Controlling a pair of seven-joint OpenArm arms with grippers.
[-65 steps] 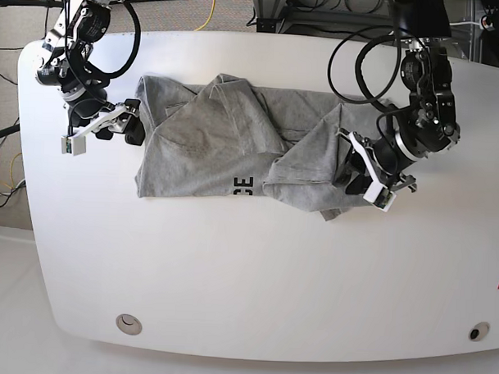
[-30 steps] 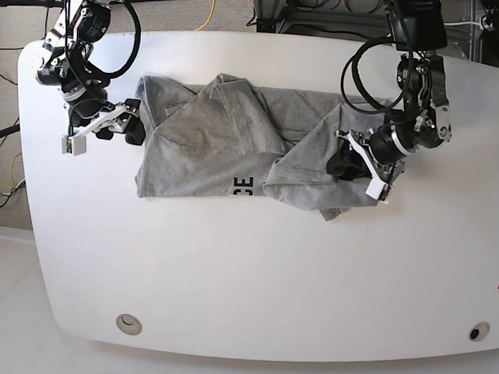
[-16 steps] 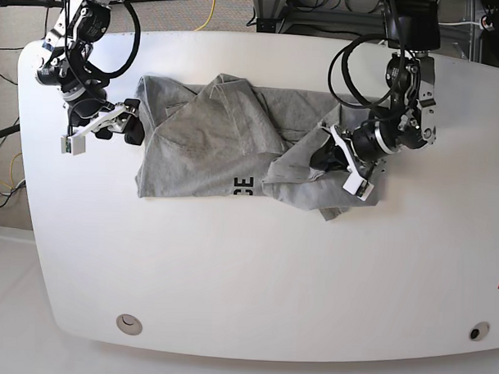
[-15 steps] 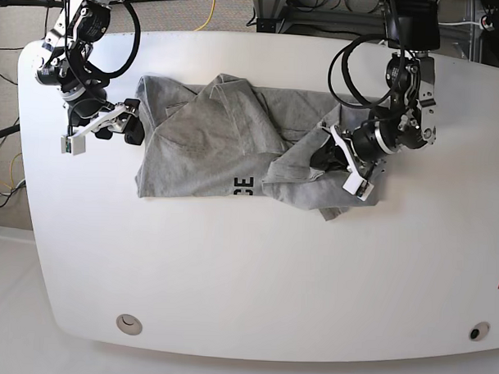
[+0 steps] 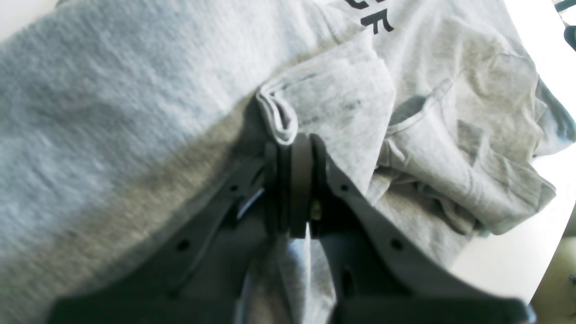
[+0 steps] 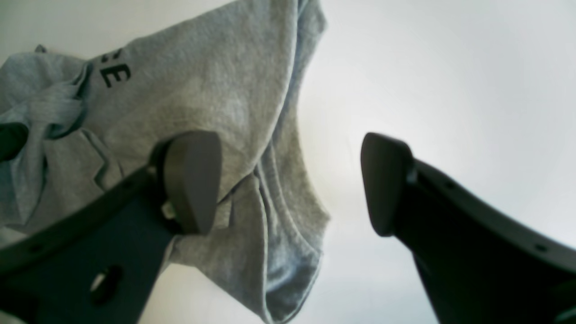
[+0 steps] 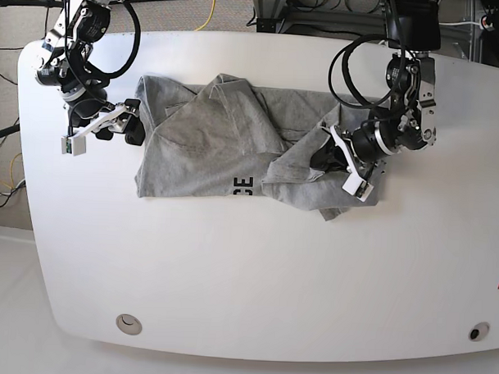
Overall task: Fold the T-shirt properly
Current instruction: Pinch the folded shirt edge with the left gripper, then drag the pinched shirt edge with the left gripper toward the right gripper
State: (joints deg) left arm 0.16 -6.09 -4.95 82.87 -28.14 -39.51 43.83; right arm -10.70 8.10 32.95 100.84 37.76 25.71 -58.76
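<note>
Grey heathered cotton lies crumpled across the far middle of the white counter (image 7: 247, 269): the T-shirt (image 7: 210, 145), spread left to right, with black block lettering (image 7: 244, 185) showing at its near edge.

At the left of the base view, the right gripper (image 7: 104, 124) hangs just beside the shirt's left edge. Its jaws stand wide apart and hold nothing; in the right wrist view one finger (image 6: 191, 180) sits over the cloth's edge and the other over bare counter.

Toward the right, a flap of the shirt is doubled over on itself, its folds rumpled. The left gripper (image 7: 339, 161) is down on this flap with its jaws pressed together, and the left wrist view shows a small ridge of grey fabric (image 5: 279, 117) pinched between them. To the right of that arm the counter is white.
</note>
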